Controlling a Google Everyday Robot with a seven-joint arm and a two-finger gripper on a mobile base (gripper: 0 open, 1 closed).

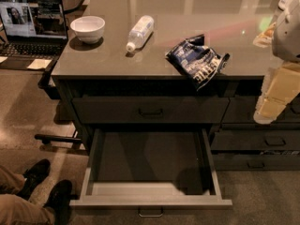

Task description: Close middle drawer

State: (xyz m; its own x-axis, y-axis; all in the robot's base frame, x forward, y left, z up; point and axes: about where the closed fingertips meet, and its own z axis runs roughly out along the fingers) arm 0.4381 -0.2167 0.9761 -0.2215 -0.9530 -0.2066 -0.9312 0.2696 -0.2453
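Note:
The middle drawer is pulled far out toward me, below the closed top drawer. Its grey inner floor is bare and its small bar pull shows at the bottom edge of the view. My gripper hangs at the right edge of the view, cream-coloured under a pale grey arm. It is in front of the counter's right end, to the right of the open drawer and higher than it, and it touches nothing that I can see.
On the counter stand a white bowl, a lying water bottle and a blue chip bag at the front edge. A laptop is at left. A person's shoes are beside the drawer's left side. Narrower drawers are at right.

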